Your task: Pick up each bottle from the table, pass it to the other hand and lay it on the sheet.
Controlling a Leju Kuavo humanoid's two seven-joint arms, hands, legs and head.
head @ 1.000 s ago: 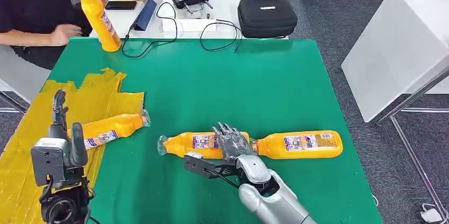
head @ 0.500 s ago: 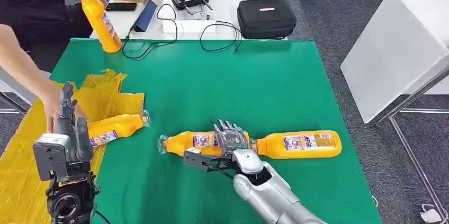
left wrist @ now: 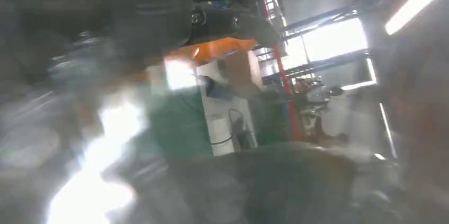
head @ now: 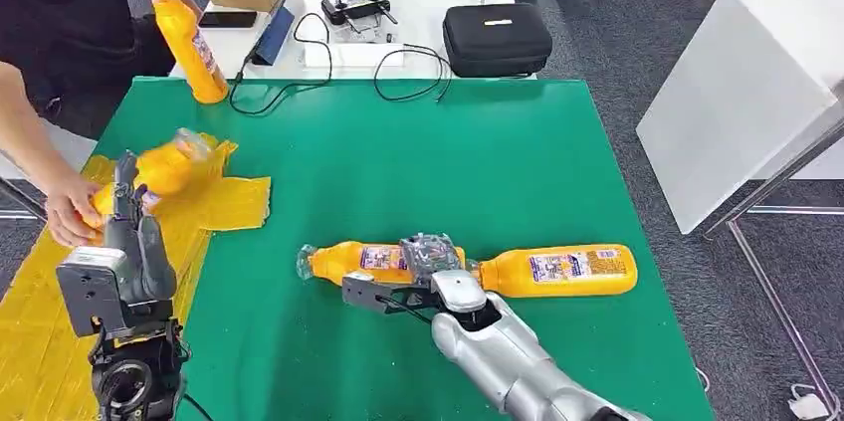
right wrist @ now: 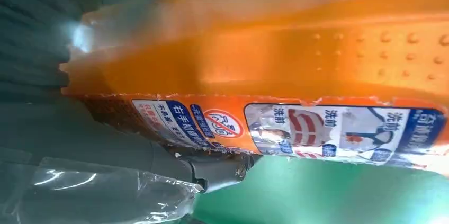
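Bottle (head: 373,264) lies on its side on the green table (head: 478,152), directly under the right hand (head: 430,257), whose fingers drape over its lower body near the base, at the label; the right wrist view shows the thumb (right wrist: 159,163) tucked against the label edge, so the grip looks closed on it, bottle not yet lifted. A second bottle (head: 562,272) lies just beside the hand on its outer side, neck toward it. Judgement: stiff plastic, appears full, so moderately heavy; the glossy label is probably slippery, and the dimpled panel (seen in the wrist view) should give better purchase. Best hold is mid-body near the balance point, leaving the neck end free for the handover. Left hand (head: 134,242) is raised with fingers upright, holding nothing; just past it a person's hand (head: 70,204) moves a blurred bottle (head: 159,168) over the yellow sheet (head: 40,341).
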